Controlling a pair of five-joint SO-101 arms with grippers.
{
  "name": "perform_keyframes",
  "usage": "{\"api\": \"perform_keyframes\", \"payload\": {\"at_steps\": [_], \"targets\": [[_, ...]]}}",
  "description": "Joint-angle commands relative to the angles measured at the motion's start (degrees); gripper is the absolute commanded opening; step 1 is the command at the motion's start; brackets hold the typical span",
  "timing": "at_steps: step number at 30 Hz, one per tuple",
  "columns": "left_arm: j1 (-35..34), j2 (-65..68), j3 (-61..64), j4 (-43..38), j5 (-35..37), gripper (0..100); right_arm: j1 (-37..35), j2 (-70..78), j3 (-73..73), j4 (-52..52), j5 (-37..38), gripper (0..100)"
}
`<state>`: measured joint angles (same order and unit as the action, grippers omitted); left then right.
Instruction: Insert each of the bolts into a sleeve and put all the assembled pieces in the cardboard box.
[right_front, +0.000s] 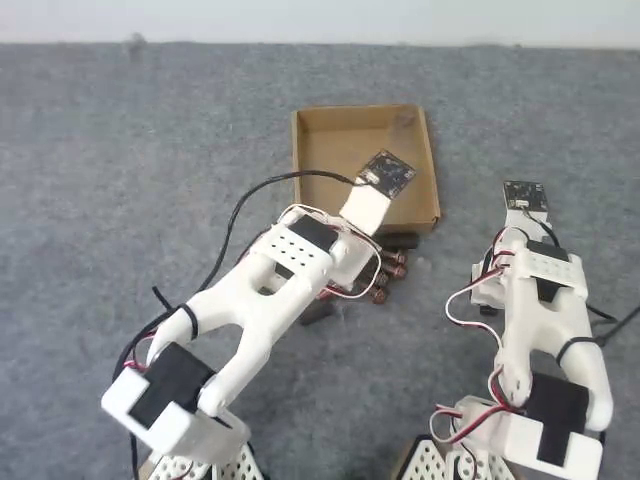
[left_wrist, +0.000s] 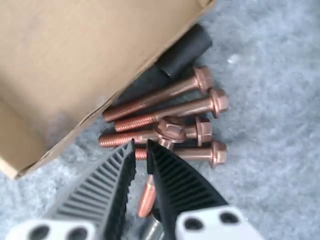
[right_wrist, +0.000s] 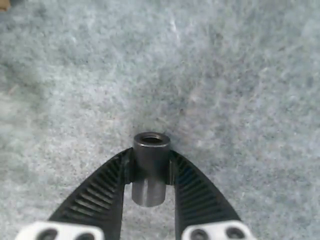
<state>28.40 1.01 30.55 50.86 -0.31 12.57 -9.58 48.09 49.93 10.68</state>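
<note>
Left arm (right_front: 270, 300) is stretching forward and inward. Its left gripper (left_wrist: 142, 149) is hovering at the pile of copper-coloured flanged hex bolts (left_wrist: 175, 117), which is lying just beside the near outer wall of the shallow brown cardboard box (right_front: 432, 170). Can't tell whether it is clamping anything or released. One more copper bolt shank (left_wrist: 146, 197) is showing right at that gripper. Right arm (right_front: 545, 310) is sitting folded, apart from the box. The right gripper (right_wrist: 150, 159) is clenching a black cylindrical metal sleeve (right_wrist: 151, 142) by its sides, open bore facing the wrist camera, over the grey carpet (right_front: 120, 200). White wall (right_front: 300, 20) is running along the carpet's far edge. Another black sleeve (left_wrist: 184, 49) is lying against the box wall, its near end going behind the bolts. In the high view the left wrist is covering part of the pile. A dark piece (right_front: 318, 312) beside that arm is too small to identify.
</note>
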Motion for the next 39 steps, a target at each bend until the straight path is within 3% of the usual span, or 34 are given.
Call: {"api": "perform_keyframes", "payload": {"at_steps": [1, 6, 12, 17, 22, 27, 39], "targets": [[0.70, -1.05, -2.68, 1.49, -2.37, 7, -0.57, -2.15, -0.35, -0.75, 0.79, 0.6], [1.93, -1.05, -2.77, 5.71, -2.73, 19, -0.57, -2.15, -0.35, -0.75, 0.79, 0.6], [1.49, -0.44, -2.68, 5.54, -7.74, 19, -0.57, -2.15, -0.35, -0.75, 0.79, 0.6], [-2.20, -0.09, -2.24, 0.18, -10.20, 19, -0.57, -2.15, -0.35, -0.66, 0.79, 0.6], [-2.02, 6.33, -3.65, -1.14, -12.57, 19, -0.57, -2.15, -0.35, -0.57, 0.79, 0.6], [-1.67, 10.99, -9.89, 2.55, -11.87, 15, -0.57, -2.15, -0.26, -0.48, 0.79, 0.6], [-1.23, 12.75, -11.03, 2.81, -12.22, 4, -0.57, -2.15, -0.26, -0.48, 0.79, 0.6]]}}
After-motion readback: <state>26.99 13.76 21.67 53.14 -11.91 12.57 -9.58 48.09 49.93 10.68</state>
